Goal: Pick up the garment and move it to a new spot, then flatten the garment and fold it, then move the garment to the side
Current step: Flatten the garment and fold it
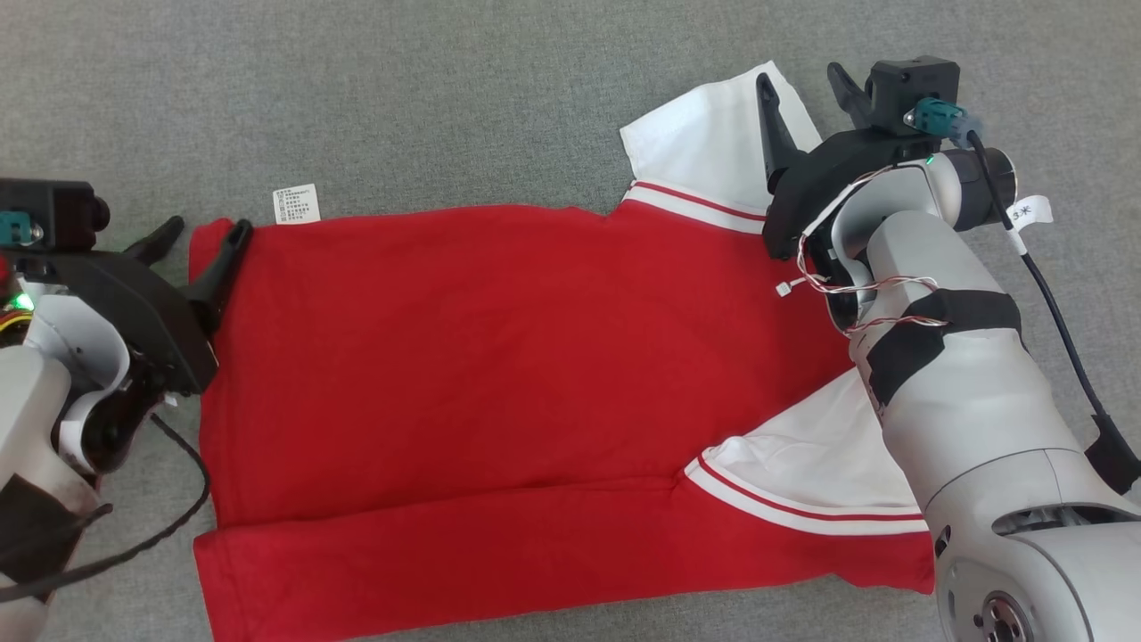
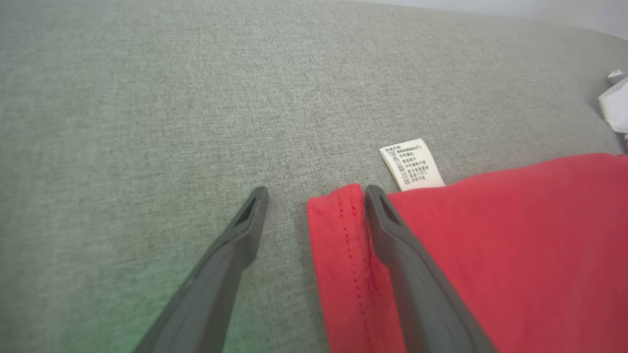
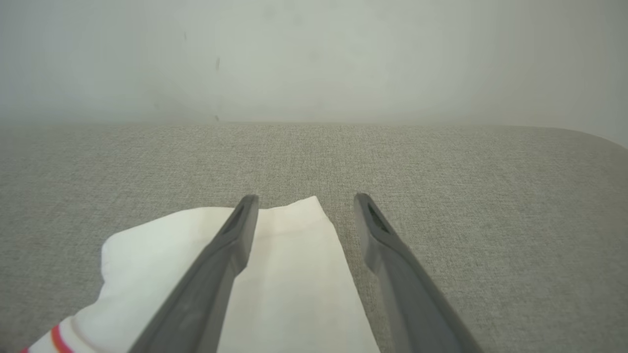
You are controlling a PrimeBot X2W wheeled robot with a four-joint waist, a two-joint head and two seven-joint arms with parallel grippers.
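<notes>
Left pincer (image 1: pixel 207 227) stands with its jaws apart, straddling the far hem corner (image 2: pixel 338 220) of the garment (image 1: pixel 499 357). One finger is over the red cloth and the other over bare bench (image 1: pixel 446 89), just beside the white care label (image 1: pixel 296 203). The right pincer (image 1: pixel 798 76) is likewise apart and holds nothing, set over the outer tip of the far sleeve (image 1: pixel 704 134).

The garment lies spread across the middle of the bench, with its hem toward the left edge and its white sleeves toward the right. The near sleeve (image 1: pixel 820 473) is partly under the right forearm.

This looks like the start of a fold, taking the far side toward the near edge. To do it well, both pincers should come down until the lower finger slips under the cloth, then close on one layer only. The left should bite well inside the stitched hem, not on the label. The right should take the sleeve further in from its tip (a thin pinch at the very end may slip out).

Both should lift together and travel level, so the crease runs straight and the red body does not drag.

The bench is covered in grey woven cloth, which probably grips the fabric somewhat, so a clear lift is safer than sliding. Its far edge curves down, and behind it stands a plain pale wall (image 3: pixel 314 59).
</notes>
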